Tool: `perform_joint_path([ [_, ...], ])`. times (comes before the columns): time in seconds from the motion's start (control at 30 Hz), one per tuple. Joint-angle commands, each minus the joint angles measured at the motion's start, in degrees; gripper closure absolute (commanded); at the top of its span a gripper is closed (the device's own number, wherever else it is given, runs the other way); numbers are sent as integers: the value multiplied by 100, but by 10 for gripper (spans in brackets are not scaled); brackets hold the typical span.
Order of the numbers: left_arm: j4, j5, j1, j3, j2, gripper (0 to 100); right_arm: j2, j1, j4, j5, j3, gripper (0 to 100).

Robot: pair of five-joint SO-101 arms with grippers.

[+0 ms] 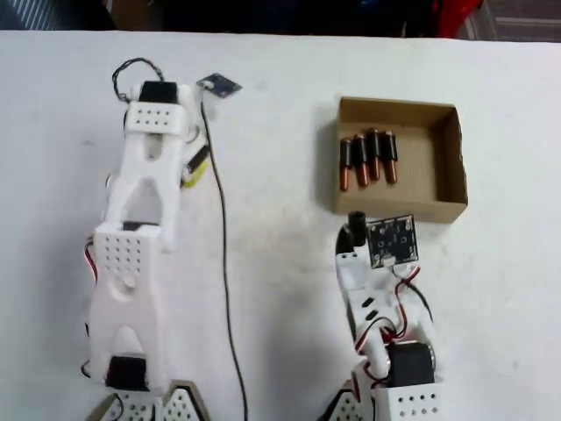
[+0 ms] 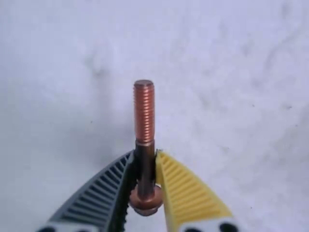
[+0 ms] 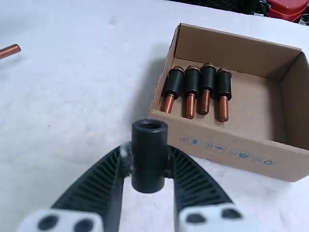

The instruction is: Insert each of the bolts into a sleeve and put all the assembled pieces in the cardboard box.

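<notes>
the left arm [image 1: 140, 219] lies stretched up the white table [image 1: 280, 79], well off to the side of the cardboard box [image 1: 443, 167]. its left gripper [image 2: 145, 157] sits about level with the box's near half. the jaws, one grey finger and one yellow, pinch the bolt [image 2: 144, 116] by its smooth shank.

the right arm [image 1: 377, 316] is folded short. the right gripper [image 3: 147, 151] sits just before the box's near wall. its two black ribbed fingers are clamped on the sleeve [image 3: 149, 154] from either side.

the table is plain, with faint scuffs. a thin black cable [image 1: 223, 246] trails down it between the left arm and the box. beyond the box's far side the table ends at a dark strip of room, with something red [image 1: 458, 16] at the corner.

the copper bolt's long axis runs in line with the left fingers. its flanged head sits deep between them and the threaded end sticks out past the tips, above the table.

the black sleeve stands roughly upright in the right grip, open mouth on top, close to the box's near wall but outside it.

inside the box four assembled pieces [image 3: 198, 89] lie side by side on the floor. their long axes run from far wall to near wall, with the sleeved heads toward the far wall and bare copper threads toward the near one.
</notes>
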Motion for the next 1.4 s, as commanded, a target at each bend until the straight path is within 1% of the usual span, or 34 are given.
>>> perform_joint_path([
  [0.0,132,-589,-48,-211,-321,976,-75,22,-119,0,-35,981],
  [0.07,141,-941,-66,-211,-330,976,-75,22,-119,0,-35,981],
  [0.13,149,-1037,-75,-211,-338,977,-75,22,-119,0,-35,981],
  [0.27,149,-1029,-75,-229,-347,977,-75,22,-119,0,-35,981],
  [0.33,149,-897,-75,-211,-497,977,-75,22,-119,0,-35,981],
  [0.4,149,-756,-66,-97,-778,977,-75,22,-127,0,-35,981],
  [0.53,149,-721,-13,378,-1666,977,-75,22,-136,0,-35,981],
  [0.7,123,-721,66,1336,-2800,977,-75,22,-136,0,-35,981],
  [0.87,70,-756,110,2585,-3705,977,-75,22,-136,0,-35,981],
  [1.0,-220,-774,92,3657,-4295,977,-75,22,-136,0,-35,981],
  [1.13,-774,-791,92,4686,-4857,977,-75,22,-127,0,-35,981],
  [1.23,-1169,-1257,101,5468,-5191,977,-66,22,-119,0,-26,981],
  [1.37,-1908,-1618,66,6365,-5429,977,-66,22,-119,0,-26,981],
])
